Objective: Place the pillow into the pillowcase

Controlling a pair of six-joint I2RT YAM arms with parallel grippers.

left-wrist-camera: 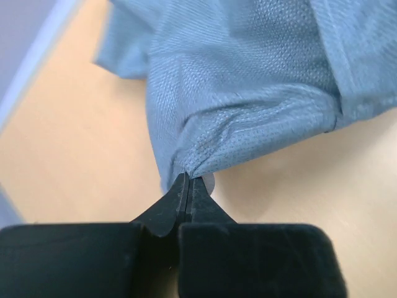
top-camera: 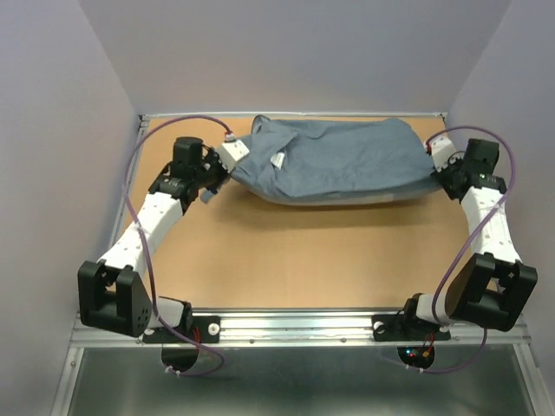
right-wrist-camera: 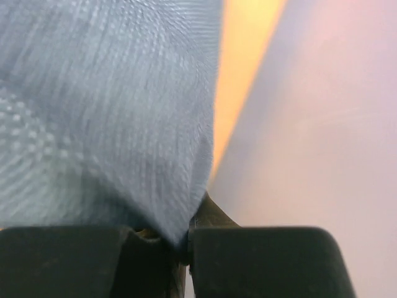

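**Both claws pinched on pillowcase ends**

Pillowcase (top-camera: 338, 160) is held up, stretched between both claws over far side of bench (top-camera: 303, 260), w/ a pale strip along its near edge. Left claw (left-wrist-camera: 189, 186) is clamped on a cloth corner, bench far-left. Right claw (right-wrist-camera: 186, 239) is closed on cloth, far-right. Fabric looks thin, limp, light, maybe slippery, so grip corners/hems, not mid-panel. Pillow isn't in view.
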